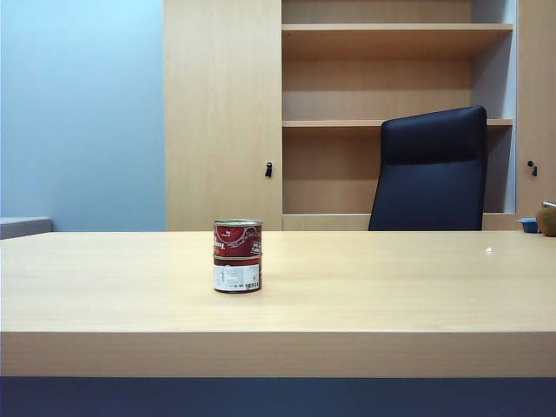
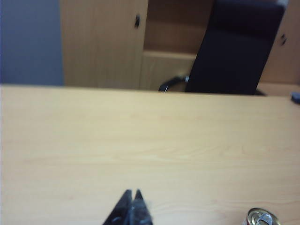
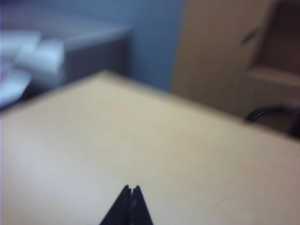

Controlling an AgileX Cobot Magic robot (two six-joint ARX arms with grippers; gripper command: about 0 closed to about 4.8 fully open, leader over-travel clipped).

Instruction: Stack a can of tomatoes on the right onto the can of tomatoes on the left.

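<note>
My left gripper [image 2: 132, 196] is pinched shut above the table [image 1: 391, 287], holding nothing. My right gripper [image 3: 131, 191] is shut and empty too. Farther out, the top tomato can [image 1: 237, 238] sits on the bottom tomato can [image 1: 237, 274]. Behind is a black chair [image 1: 431, 169].

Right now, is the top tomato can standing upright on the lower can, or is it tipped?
Upright. In the exterior view the top can sits squarely on the lower can, sides in line, rim level.
</note>
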